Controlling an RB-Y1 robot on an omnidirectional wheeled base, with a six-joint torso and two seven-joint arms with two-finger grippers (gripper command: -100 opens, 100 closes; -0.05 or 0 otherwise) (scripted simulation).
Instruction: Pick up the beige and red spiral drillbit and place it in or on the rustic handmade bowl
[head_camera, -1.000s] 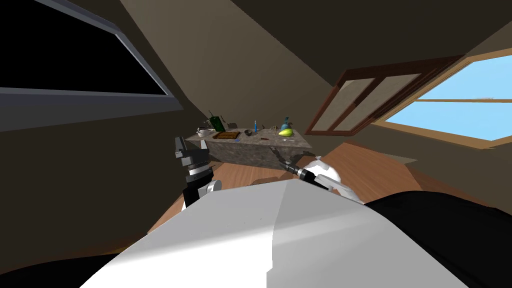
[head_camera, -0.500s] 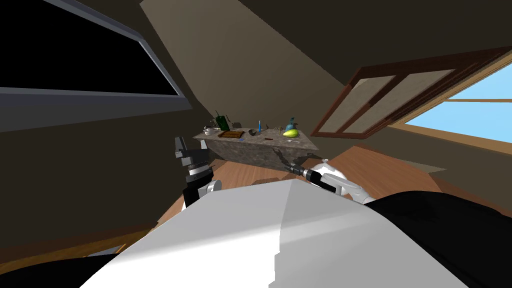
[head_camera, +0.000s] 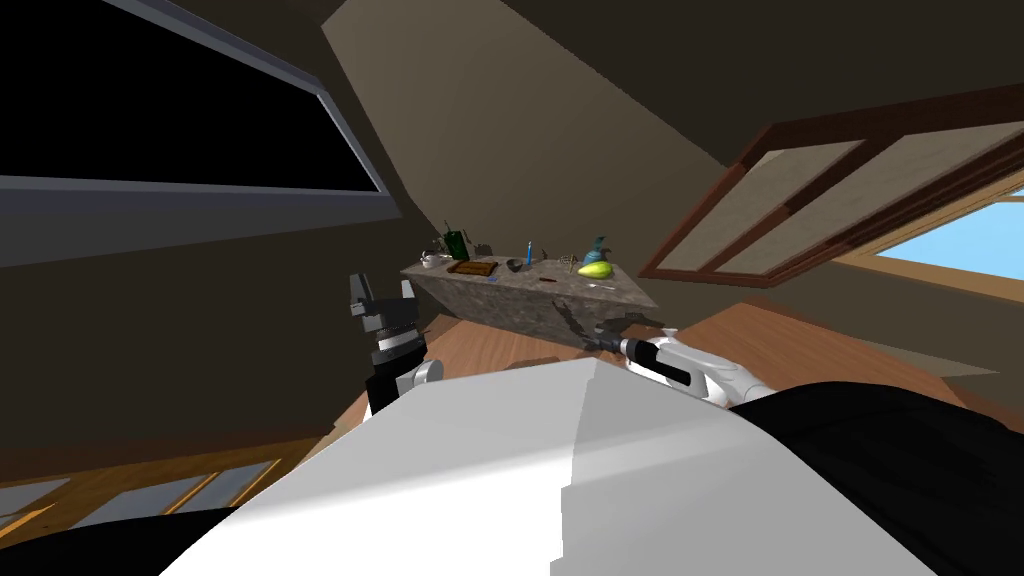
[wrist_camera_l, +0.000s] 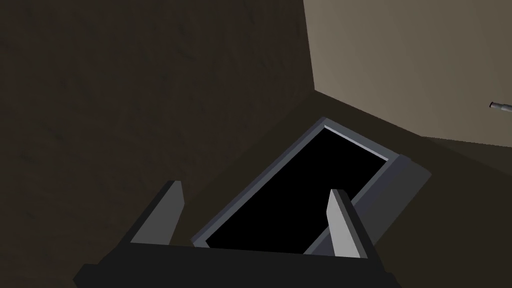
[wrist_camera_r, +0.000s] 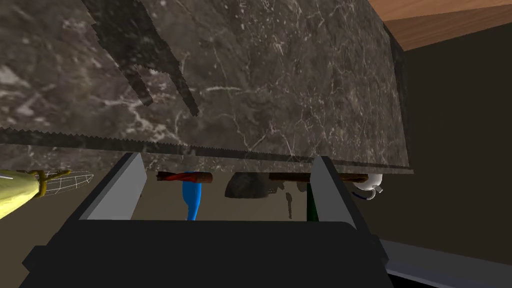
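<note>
The drillbit, red with a brownish end, lies on top of a dark marble counter across the room; in the head view the drillbit is a tiny reddish sliver. A dark grey bowl sits close beside it, and the right wrist view also shows this bowl. My right gripper is open and empty, pointing at the counter's marble side, well short of the top. In the head view the right gripper hangs before that side. My left gripper is raised at my left, open and empty.
Also on the counter are a blue object, a brown tray, a green bottle, a white cup, a yellow-green fruit, a teal vase and a wire piece. Wooden floor lies between me and the counter.
My view has swung, so the counter and window have slid rightward in the picture. The right forearm now reaches farther out to the right. The left arm has kept its place.
</note>
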